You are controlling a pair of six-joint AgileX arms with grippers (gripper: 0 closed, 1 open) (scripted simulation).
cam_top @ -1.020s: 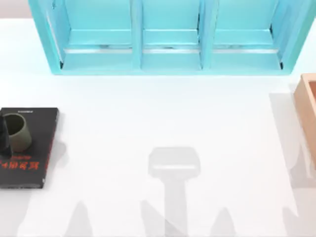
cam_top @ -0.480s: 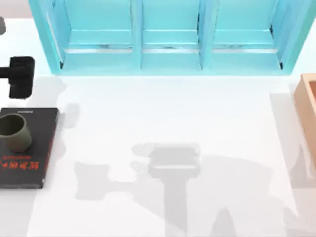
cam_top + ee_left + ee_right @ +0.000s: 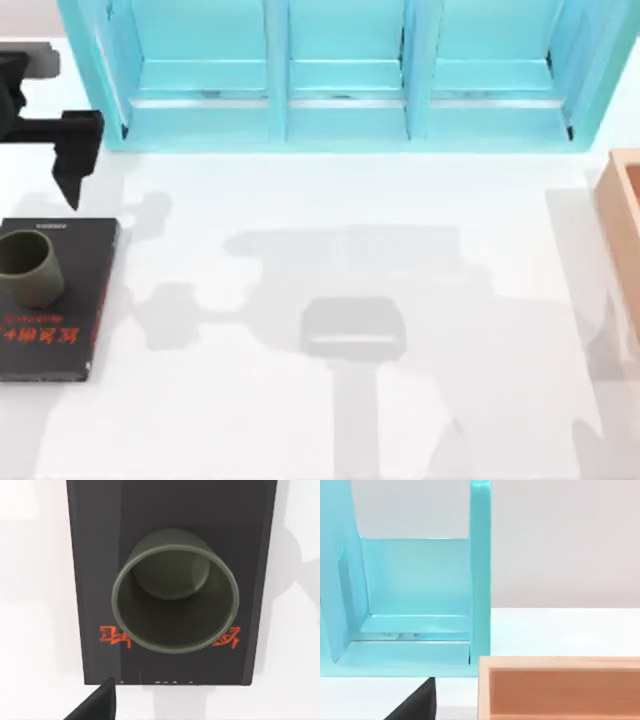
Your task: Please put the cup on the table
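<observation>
matt olive cup (image 3: 175, 592), glossy turquoise shelf (image 3: 340, 75)

turquoise shelf (image 3: 340, 80): back | black book (image 3: 70, 330): left | wooden box (image 3: 622, 225): right

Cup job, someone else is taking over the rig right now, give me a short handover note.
Left gripper: above the table's far-left area, beyond the book, holding nothing.
Right arm: parked by the wooden box.
Cup: upright on the book, near the left edge of the table. It is seen from directly above in the left wrist view.
Done: nothing yet.
Left: grasp the cup, lift it off the book, set it on bare table.
</observation>
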